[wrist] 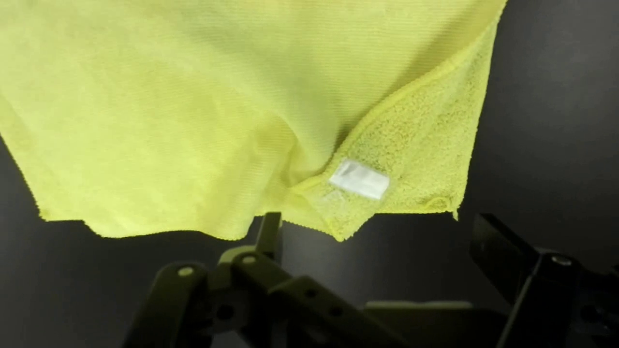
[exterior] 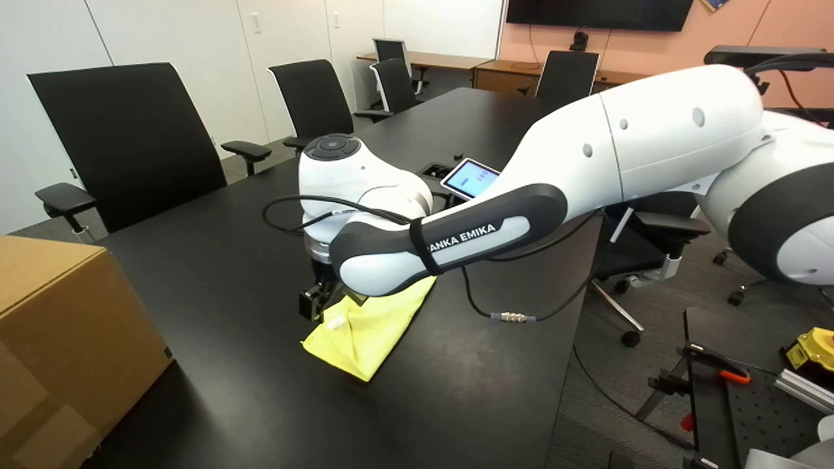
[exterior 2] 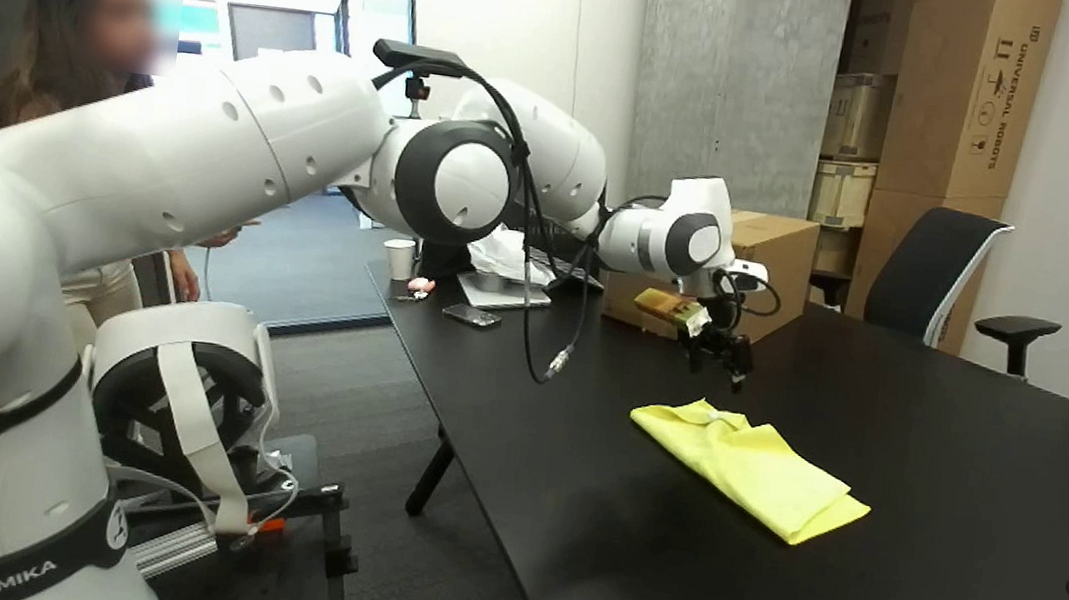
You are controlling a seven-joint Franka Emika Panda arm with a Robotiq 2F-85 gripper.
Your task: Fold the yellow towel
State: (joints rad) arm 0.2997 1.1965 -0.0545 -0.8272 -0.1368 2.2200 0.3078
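"One cardboard box (exterior: pixel 85 339) and one white cup (exterior 2: pixel 399 260) share the counter (exterior 2: pixel 978 471), contents hidden; and the yellow towel (exterior 2: pixel 747 465)?"

"It lies folded there too, near the end effector (wrist: pixel 377 234), whose jaws stand wide apart."

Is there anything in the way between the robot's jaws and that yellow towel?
Nothing visible. In the wrist view the jaws stand open, with the towel in plain sight ahead of them. The box, seen in both exterior views, stands apart, not between them.

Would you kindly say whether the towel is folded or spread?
Folded, but unevenly: the towel lies in layers with offset edges and a rumple near its white tag.
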